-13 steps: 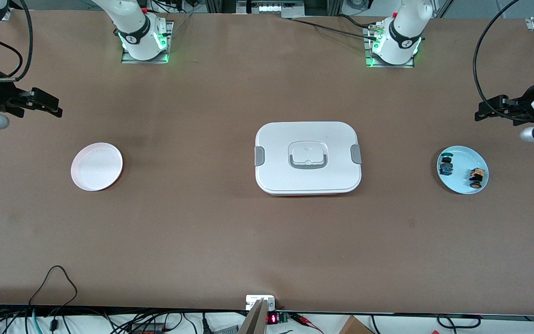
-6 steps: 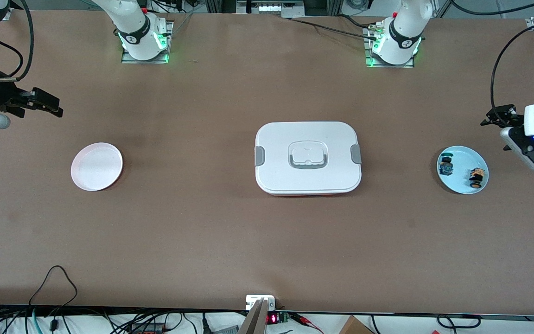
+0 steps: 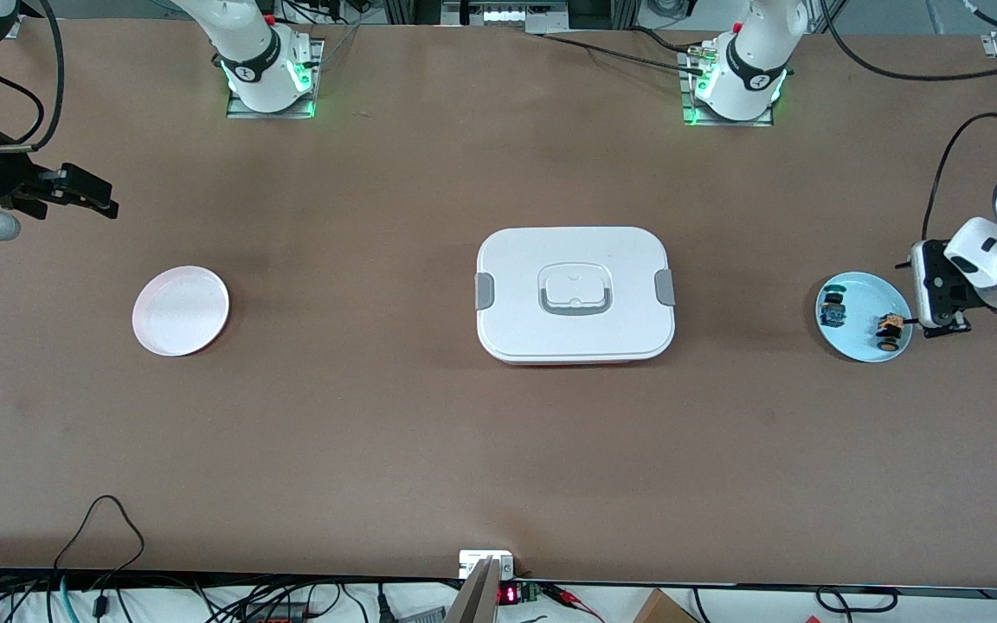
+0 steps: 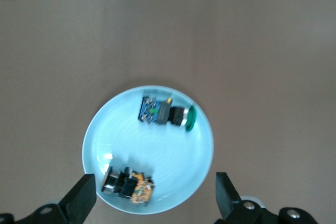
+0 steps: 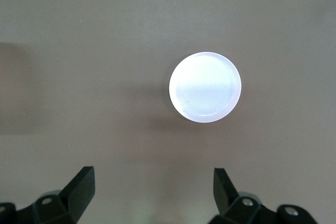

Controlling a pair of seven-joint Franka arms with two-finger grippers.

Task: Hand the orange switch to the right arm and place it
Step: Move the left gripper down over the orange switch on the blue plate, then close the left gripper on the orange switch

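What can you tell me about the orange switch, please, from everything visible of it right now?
The orange switch is a tiny push-button part: a black body, a round cap at one end and a yellowish-orange base at the other. It lies on its side in the light blue plate at the left arm's end of the table, near the plate's rim, apart from the green-capped switch beside it. Nothing grips it; the left gripper hangs open above the plate.
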